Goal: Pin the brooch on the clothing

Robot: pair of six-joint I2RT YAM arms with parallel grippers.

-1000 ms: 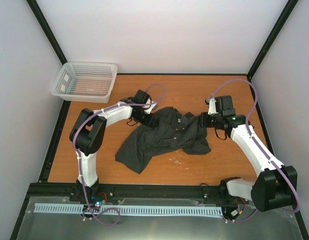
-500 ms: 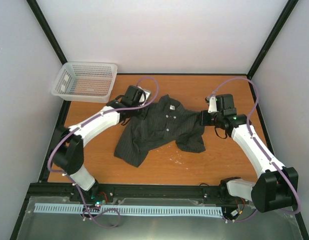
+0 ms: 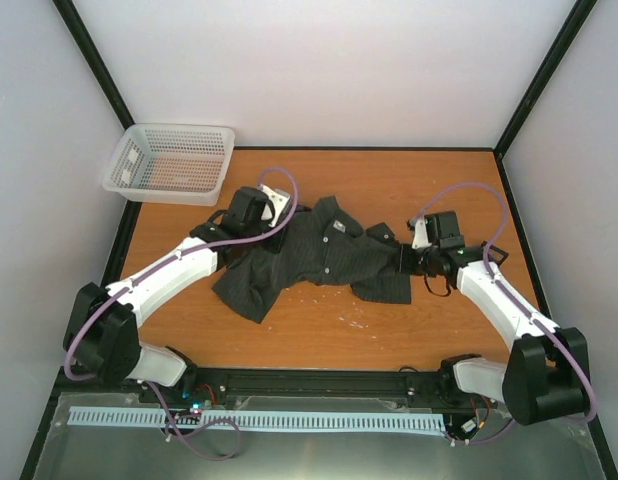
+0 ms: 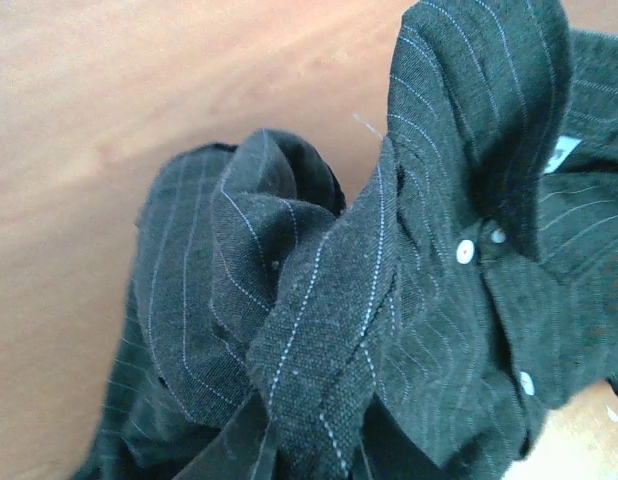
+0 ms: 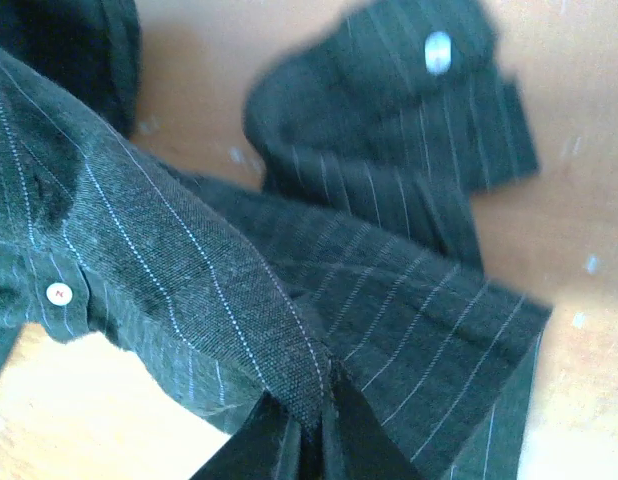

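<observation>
Nearest the arms' bases, a bare strip of the orange worktop (image 3: 329,335) is showing. Just beyond it the clothing (image 3: 324,255), a dark pinstriped shirt, is lying rumpled across the middle of the worktop. It is stretching between the two arms, and one end is trailing toward the near left.

The left pincer (image 3: 275,226) is meeting the shirt's left side. In the left wrist view its jaws are standing almost closed, with a thick twisted fold of cloth gathered tight between them. Small white buttons (image 4: 465,252) are running down the placket beside that fold.

The right pincer (image 5: 311,430) is pressing its jaws together on a thin edge of the shirt's right side. A buttoned cuff (image 5: 429,70) is resting on the wood just past it.

The collar (image 3: 334,208) is pointing toward the far side. Farther still, off the far left corner, a white mesh basket (image 3: 171,128) is sitting.
</observation>
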